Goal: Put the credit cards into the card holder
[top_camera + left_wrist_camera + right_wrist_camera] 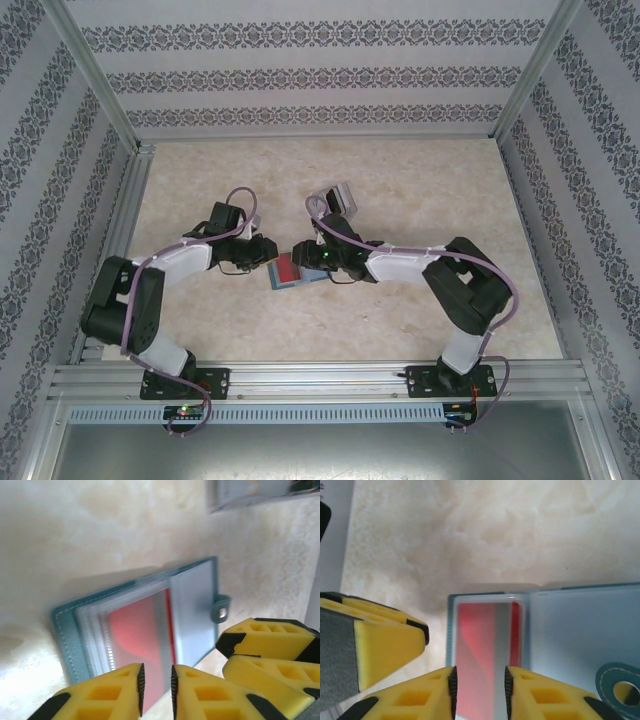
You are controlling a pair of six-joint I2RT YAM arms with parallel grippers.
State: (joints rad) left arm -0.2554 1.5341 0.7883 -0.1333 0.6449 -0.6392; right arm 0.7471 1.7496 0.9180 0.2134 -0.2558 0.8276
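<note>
- Down at the left side, the left gripper (156, 690) hangs low by the left edge of the small teal-blue bifold card holder (65, 630). Its yellow fingers are a narrow slit apart; whether they pinch a sleeve edge, I cannot tell.
- Facing it, the right gripper (480, 695) stands with its jaws parted and nothing clamped between them.
- Between the two, the card holder lies spread open and flat on the pale marbled table (450, 180), snap tab hanging off one side.
- One red plastic credit card (475, 650) with a grey stripe sits inside a clear inner sleeve. By the look of it, that card is home.
- Further back, well apart, stands the clear plastic slotted stand (338, 198). Whether cards wait in it is too small to tell.
- So at least one card is done. My read: any others have to be fetched and slid in.
</note>
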